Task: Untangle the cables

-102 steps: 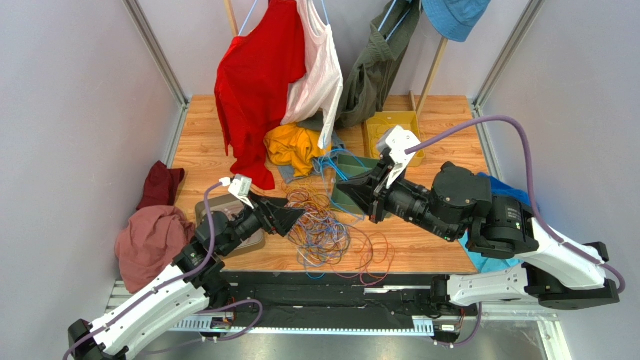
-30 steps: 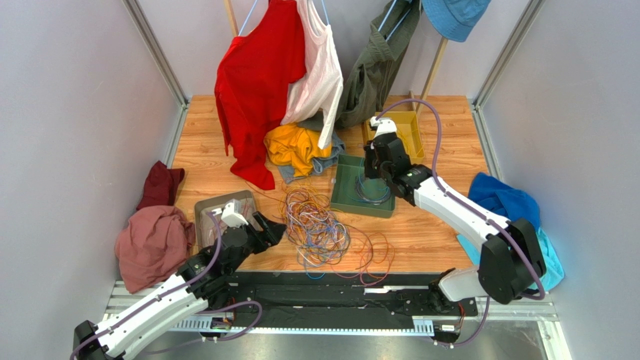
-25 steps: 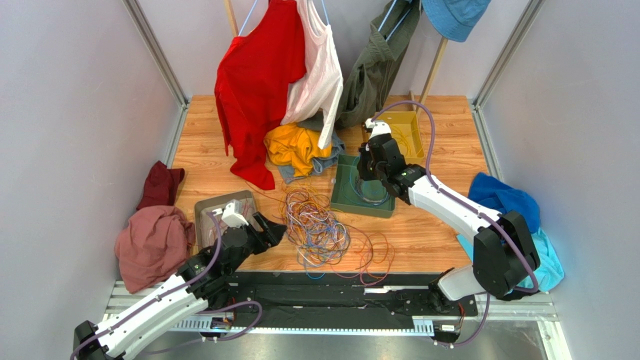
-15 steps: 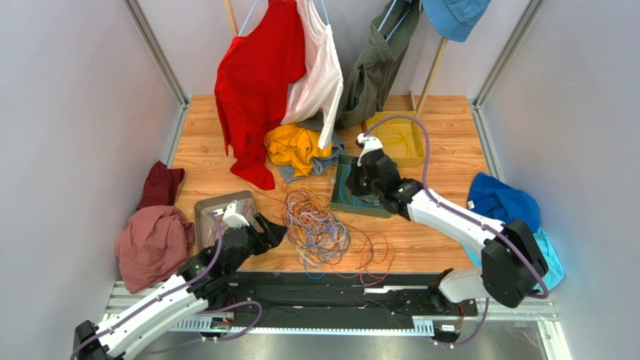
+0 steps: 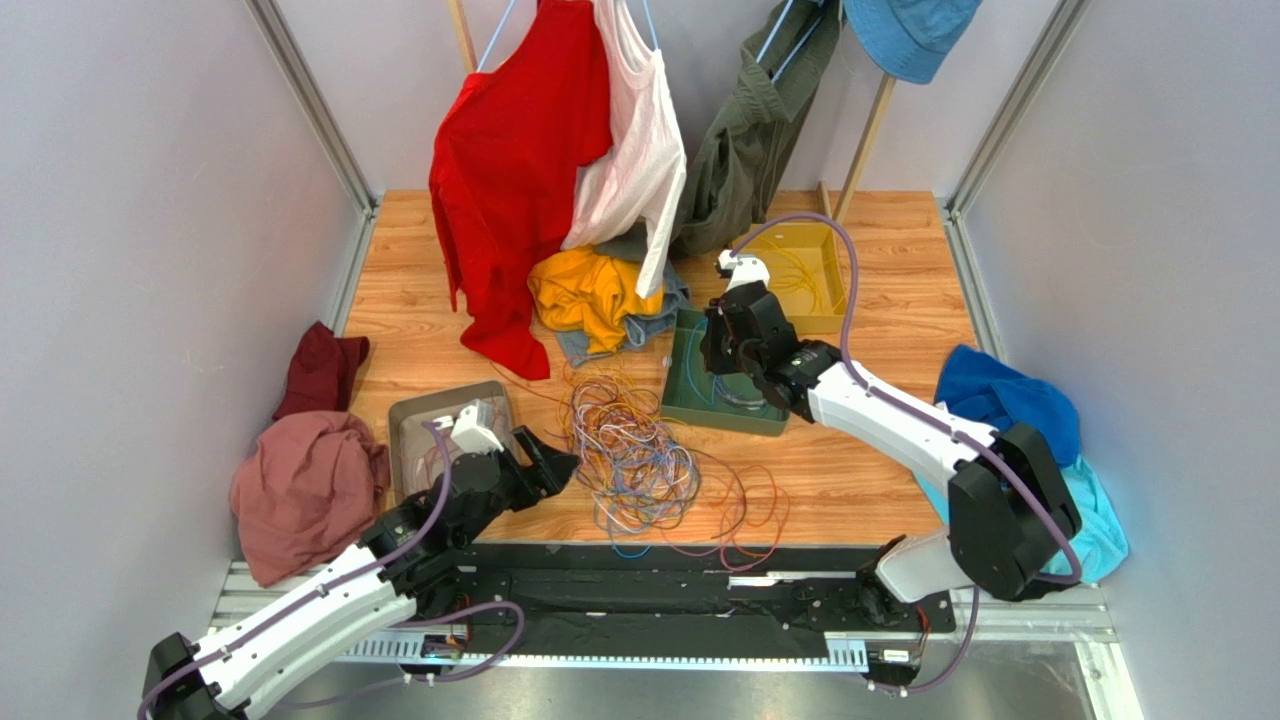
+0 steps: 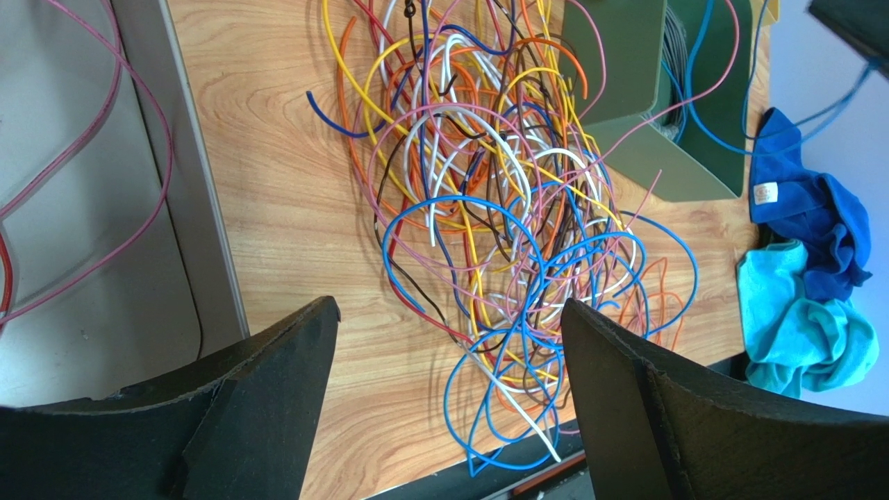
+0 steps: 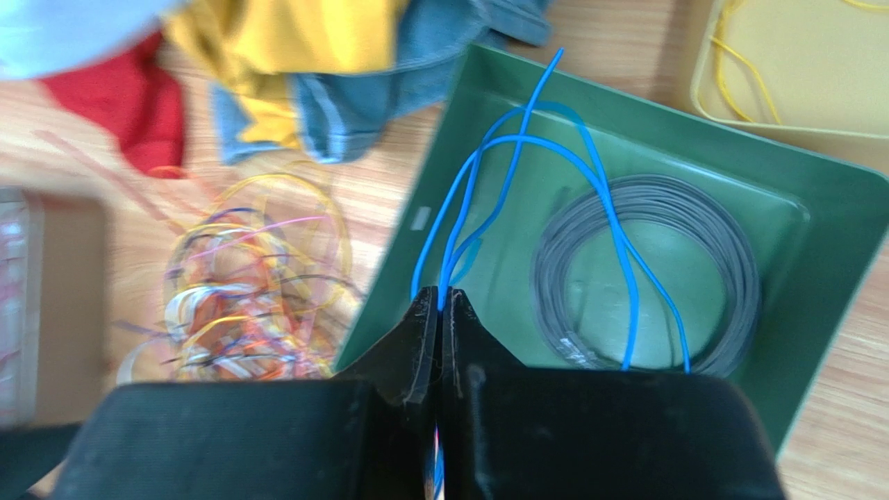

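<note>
**Cables** [image 5: 643,453]: loose tangle of orange, blue, yellow, white and pink strands. It lies on the wooden bench [image 5: 421,285] near the front edge, between a grey tray [image 5: 413,428] and a green tray [image 5: 679,383].

**Left gripper** [image 6: 449,313]: jaws spread wide, holding nothing, hanging over the tangle.

**Right gripper** [image 7: 438,304]: jaws pressed together, pinching a blue cable [image 7: 499,167] above the green tray. The cable's loops cross a grey coil [image 7: 720,250] lying in that tray.

**Yellow tray** [image 5: 819,300]: just behind the green tray, with a yellow cable [image 7: 730,73] inside.
</note>
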